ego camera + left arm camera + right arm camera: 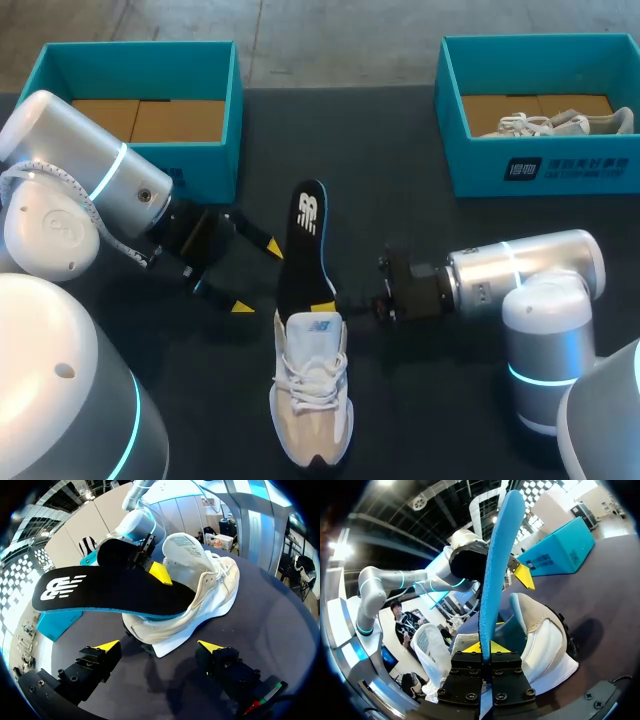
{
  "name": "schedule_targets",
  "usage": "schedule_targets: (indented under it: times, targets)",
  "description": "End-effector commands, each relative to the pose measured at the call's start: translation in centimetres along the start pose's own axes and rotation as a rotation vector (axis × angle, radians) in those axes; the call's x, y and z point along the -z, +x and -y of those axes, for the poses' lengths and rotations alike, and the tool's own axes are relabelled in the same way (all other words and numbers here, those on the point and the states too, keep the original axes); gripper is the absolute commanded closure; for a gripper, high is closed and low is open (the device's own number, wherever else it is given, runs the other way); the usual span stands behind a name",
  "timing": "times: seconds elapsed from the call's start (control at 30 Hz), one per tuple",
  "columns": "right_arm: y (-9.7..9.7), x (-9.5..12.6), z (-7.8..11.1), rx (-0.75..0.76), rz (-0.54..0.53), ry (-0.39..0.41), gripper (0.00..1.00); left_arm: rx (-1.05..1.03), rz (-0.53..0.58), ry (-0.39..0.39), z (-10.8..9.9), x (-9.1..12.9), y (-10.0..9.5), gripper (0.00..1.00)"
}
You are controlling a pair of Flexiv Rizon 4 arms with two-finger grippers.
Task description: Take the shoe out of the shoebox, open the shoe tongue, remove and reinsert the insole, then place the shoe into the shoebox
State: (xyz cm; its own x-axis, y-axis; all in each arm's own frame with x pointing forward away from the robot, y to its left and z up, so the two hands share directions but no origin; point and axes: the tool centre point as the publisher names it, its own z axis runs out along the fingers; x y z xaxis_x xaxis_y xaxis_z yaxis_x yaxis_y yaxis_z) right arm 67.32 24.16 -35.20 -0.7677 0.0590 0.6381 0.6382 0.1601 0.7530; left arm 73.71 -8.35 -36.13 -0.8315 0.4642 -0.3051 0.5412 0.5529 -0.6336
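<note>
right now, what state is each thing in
shoe, unboxed, upright on the table
insole, mostly out of the shoe, raised off the table
left gripper, open, holding nothing
right gripper, shut on the insole
left shoebox, open, no shoe inside
right shoebox, open, second shoe inside

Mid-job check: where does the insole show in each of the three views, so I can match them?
Head view: the insole is mid-table, black face up, one end at the white shoe.
Left wrist view: the insole is ahead of the open fingers, jutting from the shoe.
Right wrist view: the insole is edge-on, blue underside showing, gripped by the right end effector.
Shared landmark: the white shoe.
</note>
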Motion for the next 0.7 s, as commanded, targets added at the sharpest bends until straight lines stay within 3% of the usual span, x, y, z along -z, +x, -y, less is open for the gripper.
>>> schedule_targets:
  times: [0.03,0.23,0.57,0.7]
  targets:
    - [-0.2,-0.4,0.2,0.002,-0.001,-0.002,0.77,0.000,-0.002,-0.004,0.1,0.0,0.0,0.00]
    - [0.0,-0.4,-0.2,0.012,0.002,-0.004,0.73,0.000,-0.002,-0.004,0.1,0.0,0.0,0.00]
    - [0.3,-0.6,-1.2,0.045,-0.010,0.011,0.77,0.000,-0.002,-0.004,0.1,0.0,0.0,0.00]
    - [0.2,-0.7,-1.5,0.053,-0.018,0.012,0.72,0.000,-0.002,-0.004,0.1,0.0,0.0,0.00]
